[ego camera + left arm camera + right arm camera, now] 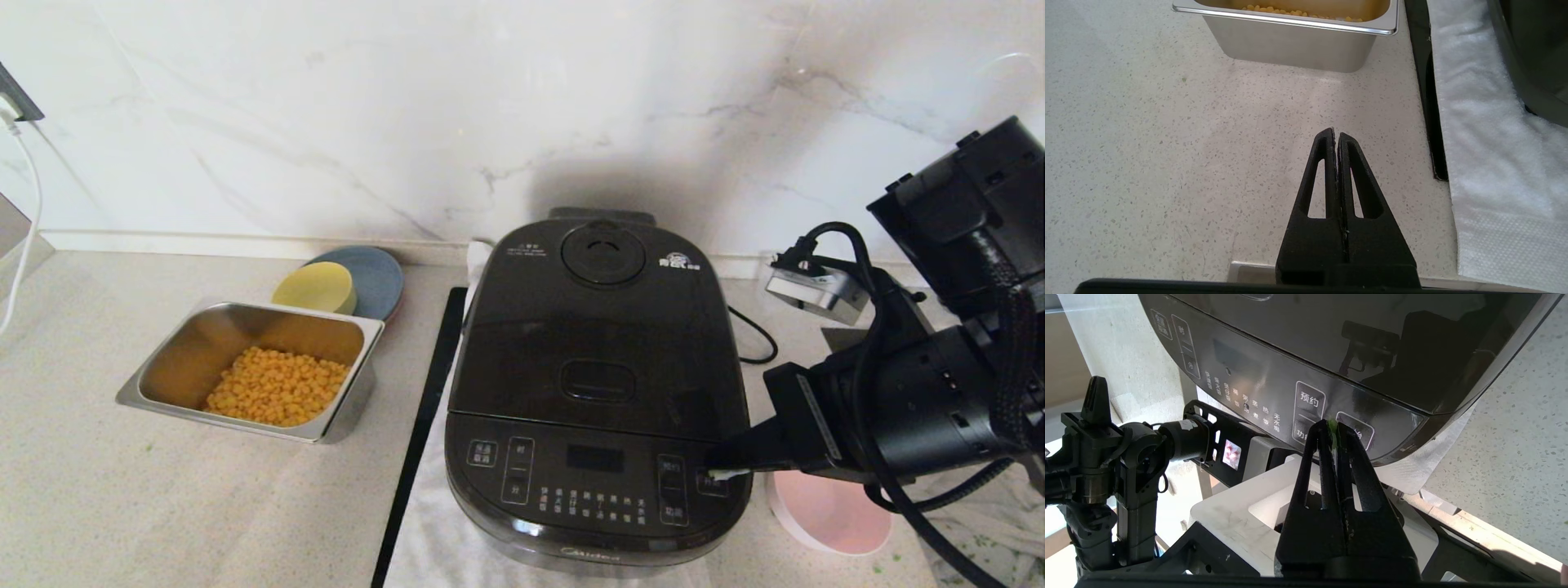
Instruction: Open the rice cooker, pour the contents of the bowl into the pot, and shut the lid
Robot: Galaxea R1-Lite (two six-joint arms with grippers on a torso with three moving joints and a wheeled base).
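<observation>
The black rice cooker [596, 384] stands mid-counter with its lid [600, 327] down, so the pot is hidden. My right gripper [722, 467] is shut, tips against the rightmost button [1354, 430] of the front panel. In the right wrist view a green scrap [1333, 426] sticks between the tips of the right gripper [1333, 425]. The pale pink bowl [824, 514] sits right of the cooker, partly under my right arm; what shows of its inside looks bare. My left gripper [1336, 136] hangs shut over bare counter, outside the head view.
A steel tray [163, 384] of corn kernels [277, 388] sits at the left, with a yellow bowl [314, 287] on a blue plate [380, 273] behind it. A white towel [433, 531] lies under the cooker beside a black strip [420, 425]. A power cord [755, 335] trails at the right.
</observation>
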